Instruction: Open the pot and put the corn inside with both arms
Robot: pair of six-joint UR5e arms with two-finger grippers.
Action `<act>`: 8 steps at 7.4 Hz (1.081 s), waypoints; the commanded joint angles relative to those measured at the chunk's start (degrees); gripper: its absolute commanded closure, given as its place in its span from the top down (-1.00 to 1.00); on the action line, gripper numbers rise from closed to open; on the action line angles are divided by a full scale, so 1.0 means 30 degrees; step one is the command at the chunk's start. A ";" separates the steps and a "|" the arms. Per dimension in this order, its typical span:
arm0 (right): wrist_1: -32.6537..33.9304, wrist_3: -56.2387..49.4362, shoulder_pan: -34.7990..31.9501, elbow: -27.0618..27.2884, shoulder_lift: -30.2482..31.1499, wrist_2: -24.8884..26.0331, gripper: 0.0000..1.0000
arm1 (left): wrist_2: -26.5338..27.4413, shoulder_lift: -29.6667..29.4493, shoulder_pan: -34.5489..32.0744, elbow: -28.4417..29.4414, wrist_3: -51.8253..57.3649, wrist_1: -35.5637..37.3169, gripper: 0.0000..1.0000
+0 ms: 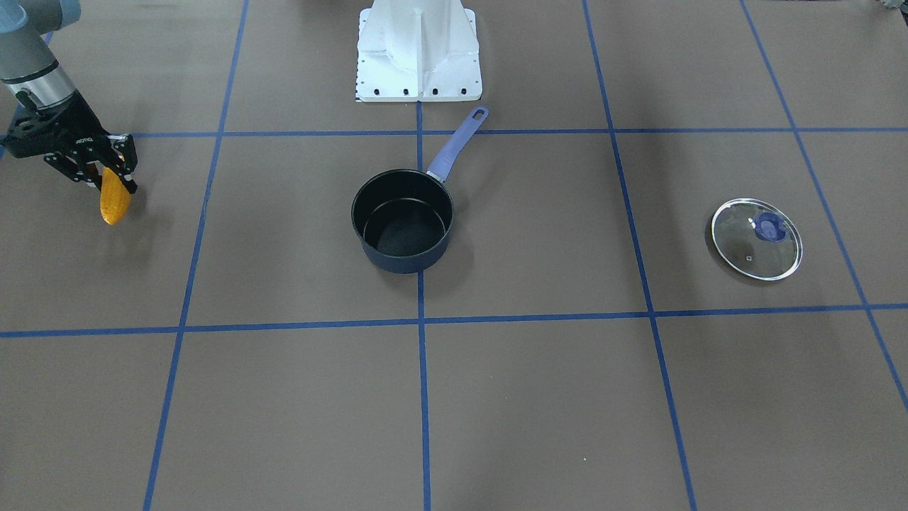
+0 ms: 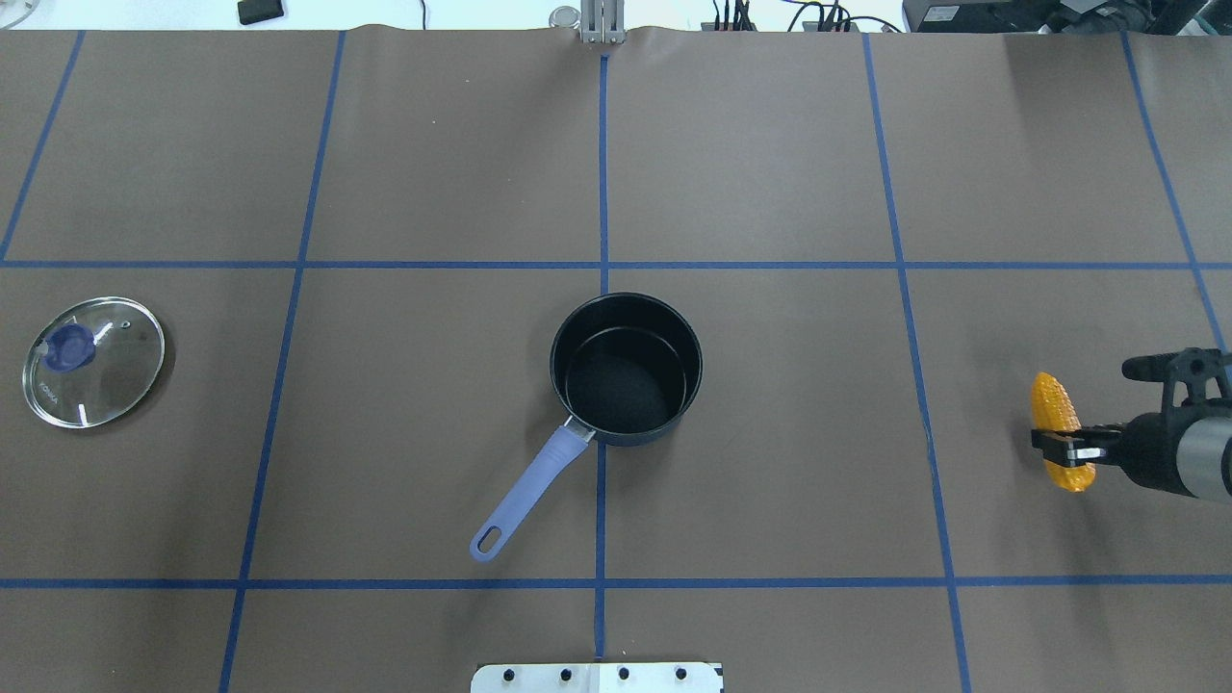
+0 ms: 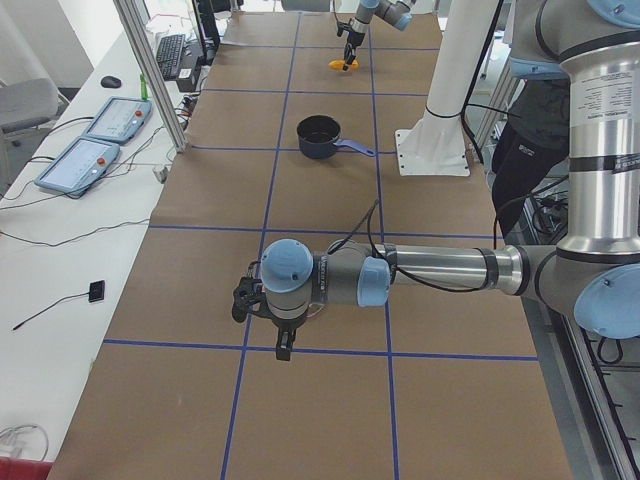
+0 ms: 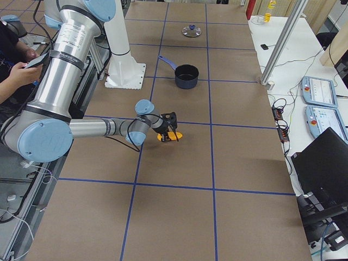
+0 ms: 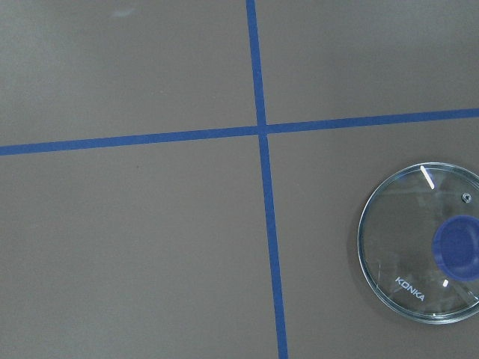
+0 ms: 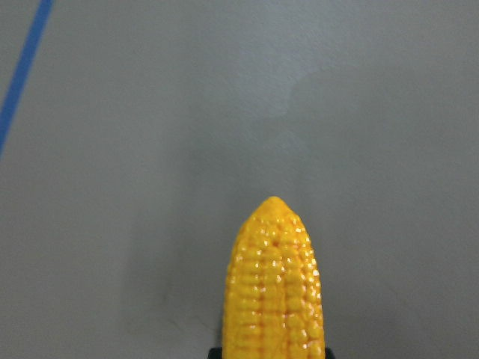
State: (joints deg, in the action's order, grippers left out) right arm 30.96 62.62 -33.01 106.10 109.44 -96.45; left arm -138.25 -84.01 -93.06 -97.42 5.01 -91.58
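The orange-yellow corn (image 1: pixel 113 201) is held by my right gripper (image 1: pixel 113 177), shut on its middle, low over the table far to the robot's right of the pot. It also shows in the overhead view (image 2: pixel 1056 404) in the right gripper (image 2: pixel 1059 443), and fills the bottom of the right wrist view (image 6: pixel 275 284). The dark pot (image 1: pixel 404 261) with a lilac handle (image 1: pixel 457 142) stands open and empty at the table's centre (image 2: pixel 626 435). Its glass lid (image 1: pixel 757 239) with a blue knob lies flat far to the robot's left (image 2: pixel 93 361) (image 5: pixel 419 254). My left gripper (image 3: pixel 284 346) shows only in the exterior left view; I cannot tell whether it is open.
The white base mount (image 1: pixel 418 50) stands behind the pot, by the handle's end. Blue tape lines (image 2: pixel 602 192) divide the brown table. Pendants and cables lie on the side bench (image 3: pixel 90 150). A person stands beside the robot (image 4: pixel 16 60).
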 commanded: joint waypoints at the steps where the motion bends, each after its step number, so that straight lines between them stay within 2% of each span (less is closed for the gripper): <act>1: 0.2848 0.0131 -0.0655 -0.0209 -0.4029 -0.0106 -1.00 | 0.0000 0.0082 0.0022 0.0071 0.0000 0.0000 0.96; 3: 0.6248 0.0540 -0.0715 -0.0442 -0.8127 0.0011 -1.00 | 0.0000 0.0082 0.0022 0.0130 0.0000 -0.0029 0.96; 4: 0.7685 0.1905 -0.0657 -0.0879 -1.0413 0.0012 -1.00 | 0.0000 0.0082 0.0022 0.0130 0.0000 -0.0029 0.96; 6: 0.9797 0.4307 -0.0511 -0.1175 -1.3759 0.0302 -1.00 | 0.0000 0.0111 0.0022 0.0130 0.0000 0.0000 0.96; 8: 1.0568 0.6710 0.0480 -0.1235 -1.5933 0.1557 -1.00 | 0.0000 0.0141 0.0022 0.0159 0.0000 0.0000 0.96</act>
State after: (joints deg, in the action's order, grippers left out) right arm 60.99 77.75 -33.37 102.66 66.19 -94.13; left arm -138.25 -83.62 -92.99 -96.97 5.01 -91.59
